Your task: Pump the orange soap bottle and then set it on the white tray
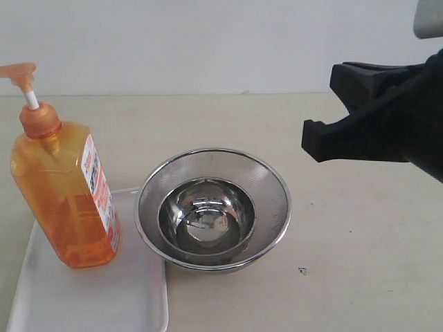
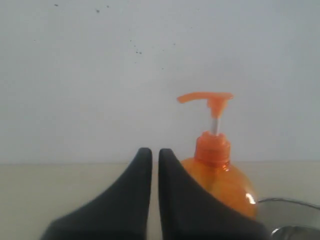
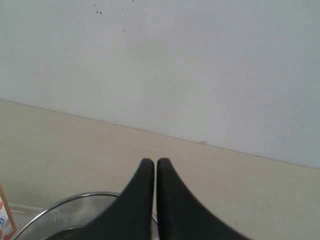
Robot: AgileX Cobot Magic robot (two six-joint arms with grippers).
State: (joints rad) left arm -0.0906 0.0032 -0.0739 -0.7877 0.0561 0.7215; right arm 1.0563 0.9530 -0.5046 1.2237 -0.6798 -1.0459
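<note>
**Bottle on the tray, both arms empty**

The orange soap bottle (image 1: 66, 200) stands upright on the white tray (image 1: 90, 304), just beside the steel mesh bowl (image 1: 273, 187), its pump head raised. The left gripper (image 2: 155, 152) sits short of the bottle, well apart from the bowl, jaws closed to a slit on nothing. The right gripper (image 3: 155, 162) hangs high to the right of the bowl, jaws pressed together, empty. Placing looks done; whether pumping is done cannot be told. If it is due, closed jaws must press straight down on the pump head.
</note>
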